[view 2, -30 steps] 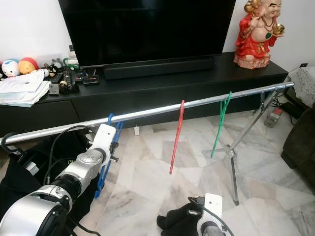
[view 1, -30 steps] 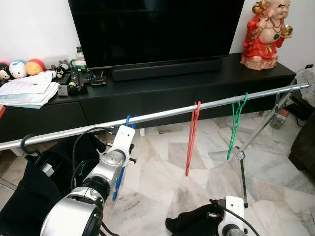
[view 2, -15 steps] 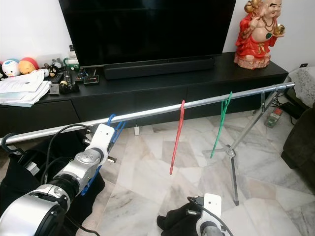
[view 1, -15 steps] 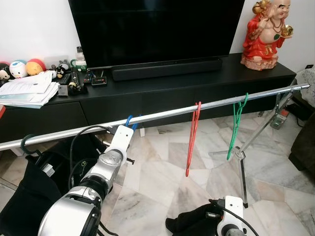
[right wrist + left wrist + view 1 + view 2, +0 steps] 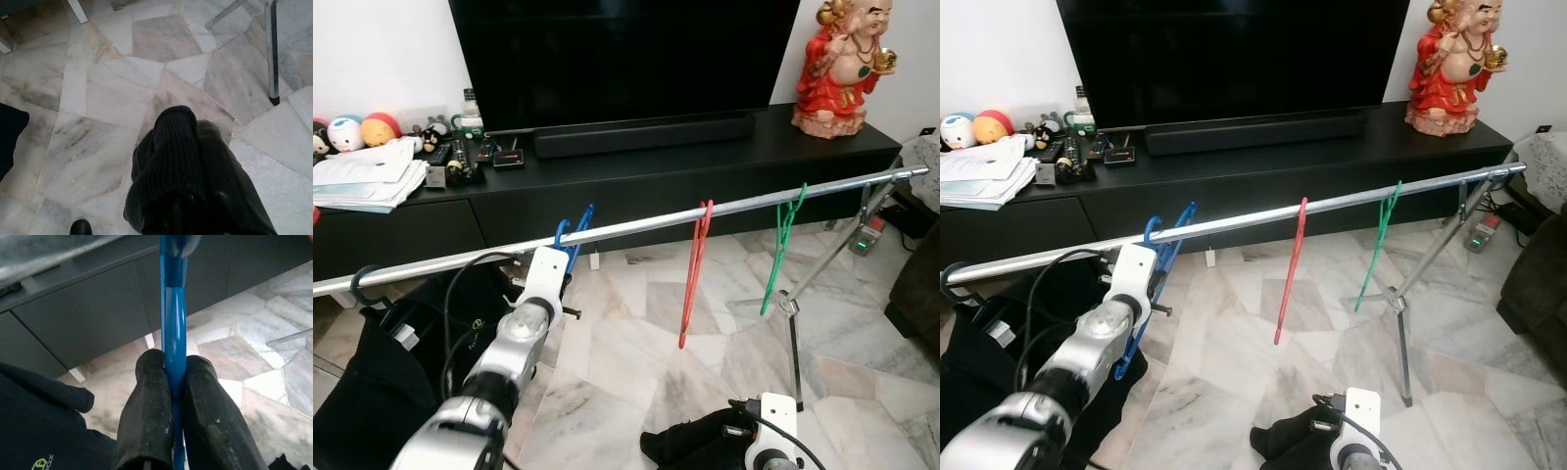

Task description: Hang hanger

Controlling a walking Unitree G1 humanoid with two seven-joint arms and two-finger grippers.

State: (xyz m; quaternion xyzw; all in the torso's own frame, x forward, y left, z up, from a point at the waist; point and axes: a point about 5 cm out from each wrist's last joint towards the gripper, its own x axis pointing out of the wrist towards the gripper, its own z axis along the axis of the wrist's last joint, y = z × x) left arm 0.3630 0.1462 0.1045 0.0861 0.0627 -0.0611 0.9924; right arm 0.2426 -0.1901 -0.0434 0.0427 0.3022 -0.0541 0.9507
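No text, label or number can be read; a green logo on black cloth (image 5: 43,463) is illegible.

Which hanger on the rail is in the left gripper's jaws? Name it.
The blue hanger, nearest the robot's left end of the rail. The left gripper is shut on it; the red hanger and green hanger hang free.

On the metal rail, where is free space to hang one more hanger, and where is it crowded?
The metal rail is bare between the blue hanger, held by the left end effector, and the red hanger. Another bare stretch runs from the blue hanger to the rail's left end. The red and green hanger hang closer together, so that gap is tighter.
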